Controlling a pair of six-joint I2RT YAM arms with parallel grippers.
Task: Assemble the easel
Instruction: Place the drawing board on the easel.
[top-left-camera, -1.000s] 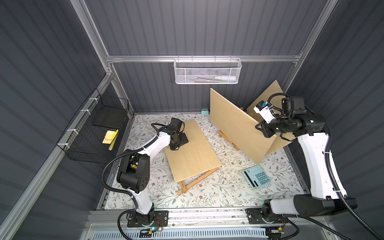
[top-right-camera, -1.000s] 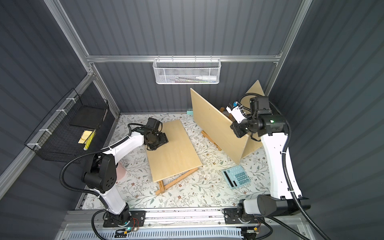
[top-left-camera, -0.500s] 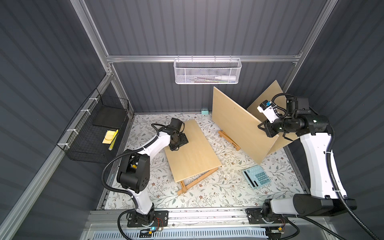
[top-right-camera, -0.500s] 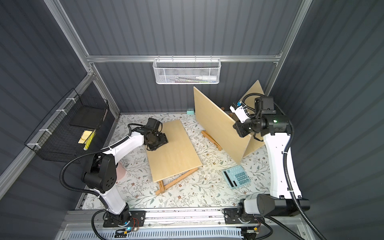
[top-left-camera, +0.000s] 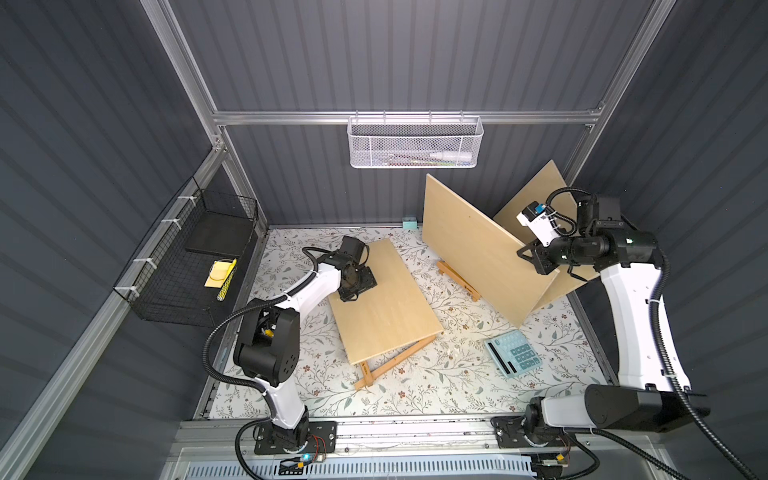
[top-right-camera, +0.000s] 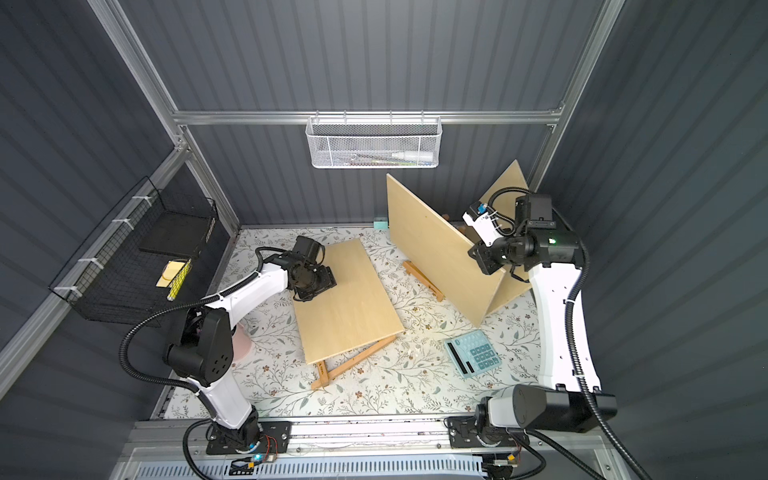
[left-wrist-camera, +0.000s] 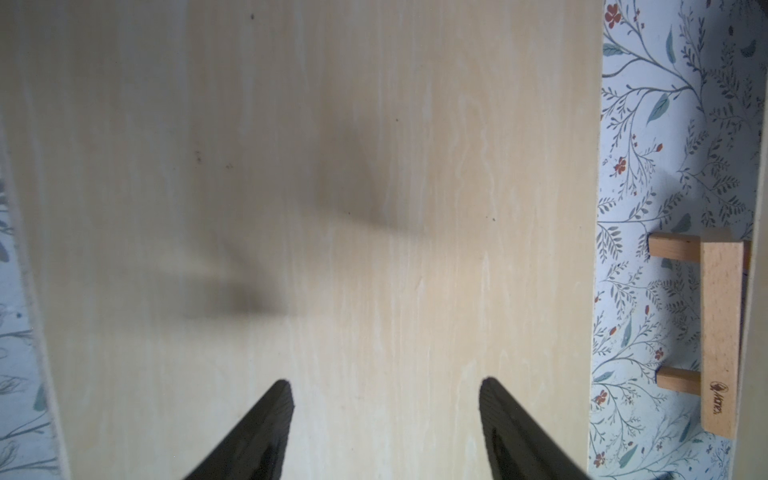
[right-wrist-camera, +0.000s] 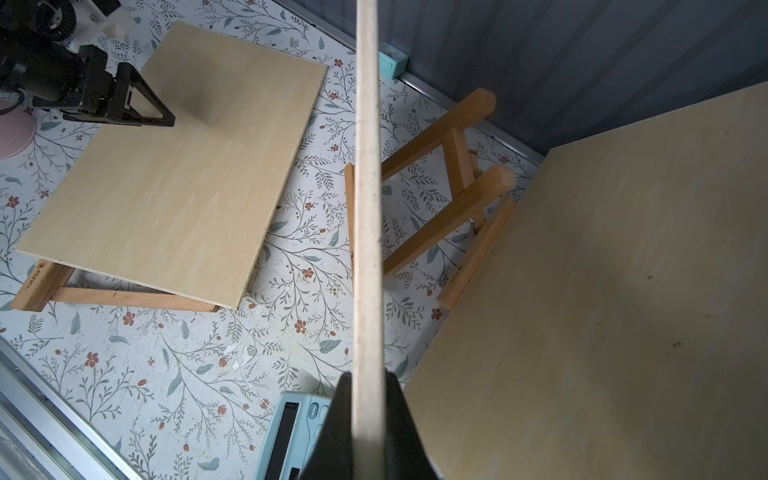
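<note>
In both top views the right gripper (top-left-camera: 536, 259) is clamped on an end edge of the upright board (top-left-camera: 469, 249), w/ an easel frame (top-left-camera: 457, 278) just beside it. Held that far off-centre, the board could swing & hit the calculator (top-left-camera: 513, 353). The left gripper (top-left-camera: 363, 282) sits low over the flat board (top-left-camera: 386, 303), which lies on a 2nd frame (top-left-camera: 390, 365). Left wrist view: fingers (left-wrist-camera: 266, 428) spread, gripping nothing; a push near that end might tip the board off its frame. Right wrist view: jaws pinch only a thin edge, so little purchase; any twist could drop it onto the leaning board (right-wrist-camera: 623, 291).
</note>
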